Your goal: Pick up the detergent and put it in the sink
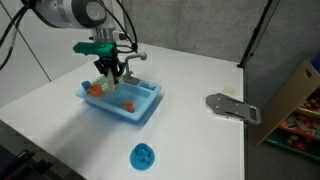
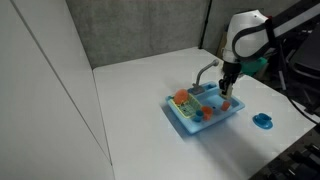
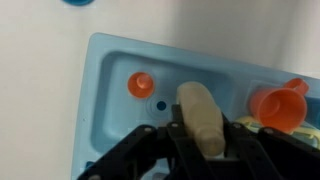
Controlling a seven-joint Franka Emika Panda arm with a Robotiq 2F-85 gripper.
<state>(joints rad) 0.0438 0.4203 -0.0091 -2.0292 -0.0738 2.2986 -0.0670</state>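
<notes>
Robot arm (image 1: 70, 12) held detergent (image 3: 200, 112) over toy sink (image 1: 145, 113)

On a white table (image 1: 60, 125) before a grey wall (image 1: 190, 25), the arm hung vertically. Its gripper (image 3: 205, 138) pinched the cream bottle above one compartment, near an orange piece (image 3: 141, 84). A round blue dish (image 1: 143, 156) lay well apart.

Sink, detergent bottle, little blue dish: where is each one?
Sink (image 1: 113, 106): exterior view, front edge.
Detergent bottle (image 3: 203, 118): wrist view, middle of its body.
Blue dish (image 1: 143, 156): exterior view, its centre.
</notes>
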